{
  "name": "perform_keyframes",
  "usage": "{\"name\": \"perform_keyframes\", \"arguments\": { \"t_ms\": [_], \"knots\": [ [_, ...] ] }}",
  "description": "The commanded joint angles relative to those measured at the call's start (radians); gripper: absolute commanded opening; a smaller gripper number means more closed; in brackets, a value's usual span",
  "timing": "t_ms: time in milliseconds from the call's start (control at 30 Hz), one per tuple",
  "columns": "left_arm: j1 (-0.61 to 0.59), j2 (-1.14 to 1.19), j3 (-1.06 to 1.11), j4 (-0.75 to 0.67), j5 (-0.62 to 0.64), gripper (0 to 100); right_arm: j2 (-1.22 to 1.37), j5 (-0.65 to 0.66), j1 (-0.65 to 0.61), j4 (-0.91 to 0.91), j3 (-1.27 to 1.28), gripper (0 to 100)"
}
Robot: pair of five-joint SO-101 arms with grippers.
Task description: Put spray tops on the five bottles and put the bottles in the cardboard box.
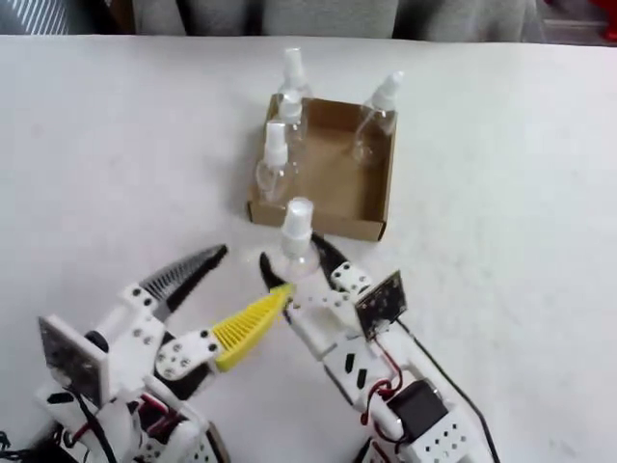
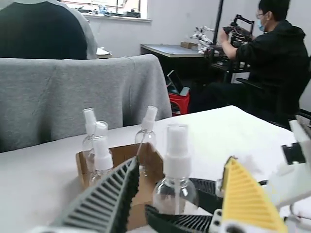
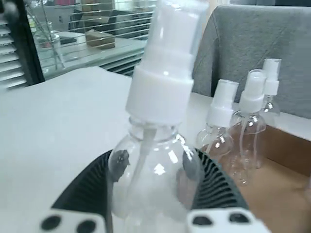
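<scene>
The left gripper sat low over the white table with its jaws spread wide. Its ribbed grey finger pointed toward the box. Its yellow finger pointed at the right arm, the tip just beside that arm's nearer black finger; whether they touched could not be told.

Just to the right, the right gripper was clamped on the round belly of a clear spray bottle. This bottle stood upright with its white spray top on, outside the cardboard box and just in front of its near wall.

Inside the box, along the left wall, a capped near bottle stood upright, with a capped middle bottle close behind it. A capped far bottle stood at the far left corner; whether it was inside the box or just behind it could not be told. At the far right corner of the box, a capped corner bottle leaned, its top tilted outward.
</scene>
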Motion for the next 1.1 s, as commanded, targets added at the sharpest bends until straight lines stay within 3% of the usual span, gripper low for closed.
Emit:
{"name": "perform_keyframes", "arguments": {
  "t_ms": [0,133,233,433,633,867,1067],
  "knots": [
    [-0.125,-0.002,-0.028,-0.002,-0.003,19,-0.016,-0.009,0.120,-0.108,0.009,1.6],
    [-0.191,-0.002,-0.005,-0.002,-0.107,1,-0.016,-0.009,0.219,-0.203,0.009,1.6],
    [-0.243,-0.002,0.029,0.003,-0.130,5,-0.016,-0.009,0.282,-0.297,0.009,1.6],
    [-0.380,-0.002,0.192,0.006,-0.115,2,-0.015,-0.009,0.387,-0.441,0.005,1.6],
    [-0.479,-0.002,0.374,-0.040,-0.115,2,0.041,-0.009,0.501,-0.458,-0.091,1.6],
    [-0.578,-0.002,0.582,-0.209,-0.115,2,0.355,-0.015,0.503,-0.486,-0.262,1.6],
    [-0.682,-0.004,0.720,-0.354,-0.123,2,0.673,-0.015,0.489,-0.748,-0.324,1.6]
  ]
}}
